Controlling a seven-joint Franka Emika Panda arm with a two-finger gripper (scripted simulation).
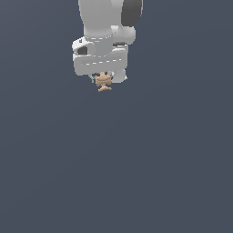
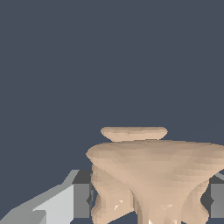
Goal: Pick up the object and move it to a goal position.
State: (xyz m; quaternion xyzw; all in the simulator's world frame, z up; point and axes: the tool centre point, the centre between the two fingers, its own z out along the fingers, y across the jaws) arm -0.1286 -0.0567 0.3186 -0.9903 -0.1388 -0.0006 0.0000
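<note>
The object (image 1: 104, 83) is a tiny peach-tan jagged lump with a pinched waist. It hangs from the underside of my white gripper (image 1: 103, 78) near the top of the exterior view. In the wrist view the object (image 2: 148, 175) fills the space between my two fingers (image 2: 81, 200), which press on its two sides. The gripper is shut on the object. The fingertips are mostly hidden in the exterior view.
A plain dark grey-blue surface (image 1: 136, 173) fills both views. The white arm (image 1: 104, 27) comes down from the top edge of the exterior view. No goal marker shows.
</note>
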